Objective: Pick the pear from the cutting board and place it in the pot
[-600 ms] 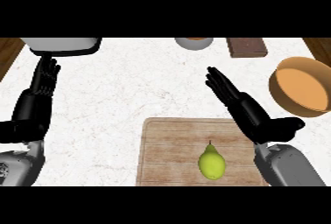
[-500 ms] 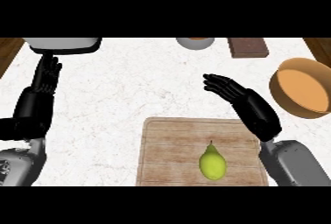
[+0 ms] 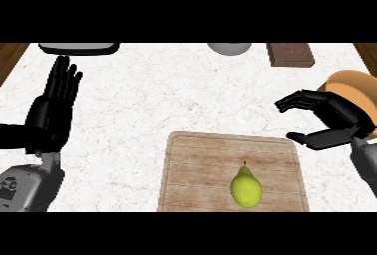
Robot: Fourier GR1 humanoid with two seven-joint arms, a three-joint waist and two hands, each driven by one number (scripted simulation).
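Green pear (image 3: 247,188) near edge of board (image 3: 199,169)

right hand (image 3: 333,118) hangs between cutting board (image 3: 213,164) and pot (image 3: 355,80).

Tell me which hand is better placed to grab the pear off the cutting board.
The right hand. It hovers by the cutting board's far right corner, thumb and fingers spread, nearer the pear than the left hand, which rests open, fingers up, at the counter's left side.
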